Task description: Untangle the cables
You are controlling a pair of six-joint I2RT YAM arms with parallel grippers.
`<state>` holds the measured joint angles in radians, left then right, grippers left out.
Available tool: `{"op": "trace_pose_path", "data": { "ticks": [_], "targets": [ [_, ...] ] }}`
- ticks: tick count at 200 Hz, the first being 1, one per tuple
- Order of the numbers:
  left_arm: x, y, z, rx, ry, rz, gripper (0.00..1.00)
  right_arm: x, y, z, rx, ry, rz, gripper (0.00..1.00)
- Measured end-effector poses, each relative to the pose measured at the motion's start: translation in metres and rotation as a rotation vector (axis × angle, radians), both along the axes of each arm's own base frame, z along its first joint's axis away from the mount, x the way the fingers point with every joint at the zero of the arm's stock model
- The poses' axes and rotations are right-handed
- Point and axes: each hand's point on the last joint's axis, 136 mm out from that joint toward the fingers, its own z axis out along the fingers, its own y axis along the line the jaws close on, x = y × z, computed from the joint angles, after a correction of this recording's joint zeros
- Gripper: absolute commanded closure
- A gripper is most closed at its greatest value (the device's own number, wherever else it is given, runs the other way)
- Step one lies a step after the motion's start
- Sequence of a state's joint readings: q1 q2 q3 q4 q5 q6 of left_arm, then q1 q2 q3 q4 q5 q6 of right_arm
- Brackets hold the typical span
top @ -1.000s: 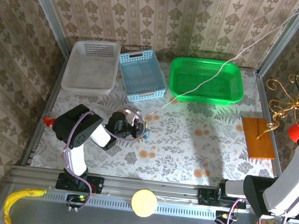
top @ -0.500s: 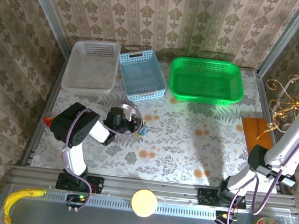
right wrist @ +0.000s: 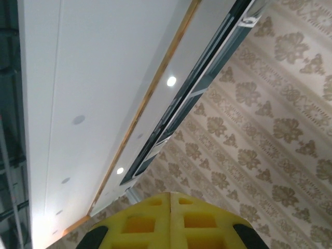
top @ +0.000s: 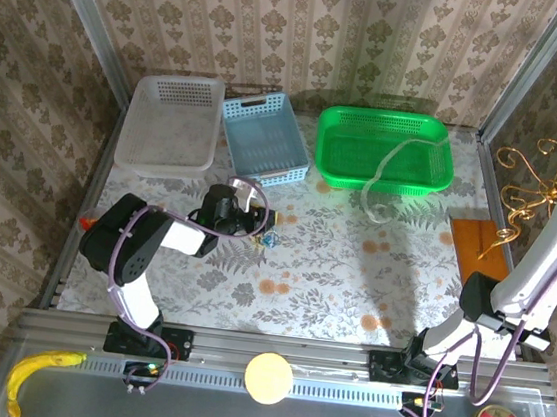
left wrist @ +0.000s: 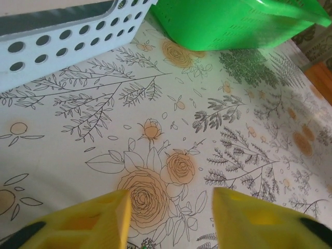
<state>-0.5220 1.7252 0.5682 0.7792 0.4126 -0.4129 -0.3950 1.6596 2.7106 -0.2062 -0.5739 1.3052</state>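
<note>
Floral tablecloth, with a pale cable flopped over the green basket rim onto the table. It looks light and limp, so I'd pinch its table end. Left gripper is spread and empty, right gripper is pressed together.

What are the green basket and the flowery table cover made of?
The green basket looks like moulded plastic with a slight gloss. It is one even bright colour, its wall has rows of small holes, and its smooth rim catches the light. The table cover looks like a smooth printed sheet, perhaps vinyl or oilcloth. It lies flat with drawn flowers, though thin cloth is possible.
</note>
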Motion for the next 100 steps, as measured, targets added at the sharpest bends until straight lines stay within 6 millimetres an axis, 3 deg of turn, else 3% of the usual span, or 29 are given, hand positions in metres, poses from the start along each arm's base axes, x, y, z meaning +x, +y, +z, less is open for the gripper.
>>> {"op": "trace_pose_path", "data": {
  "ticks": [8, 26, 62, 100],
  "targets": [
    [-0.001, 0.000, 0.002, 0.000, 0.001, 0.001, 0.38, -0.001, 0.007, 0.000, -0.010, -0.001, 0.018, 1.00],
    [-0.001, 0.001, 0.009, 0.002, -0.009, -0.001, 0.01, 0.001, 0.023, -0.002, -0.038, -0.002, 0.059, 1.00],
    [0.000, 0.001, 0.025, -0.009, -0.032, 0.003, 0.00, 0.016, 0.053, -0.017, -0.086, 0.031, 0.126, 1.00],
    [-0.001, 0.003, 0.042, -0.011, -0.048, 0.010, 0.00, 0.041, 0.068, -0.037, -0.121, 0.084, 0.157, 1.00]
  ]
}}
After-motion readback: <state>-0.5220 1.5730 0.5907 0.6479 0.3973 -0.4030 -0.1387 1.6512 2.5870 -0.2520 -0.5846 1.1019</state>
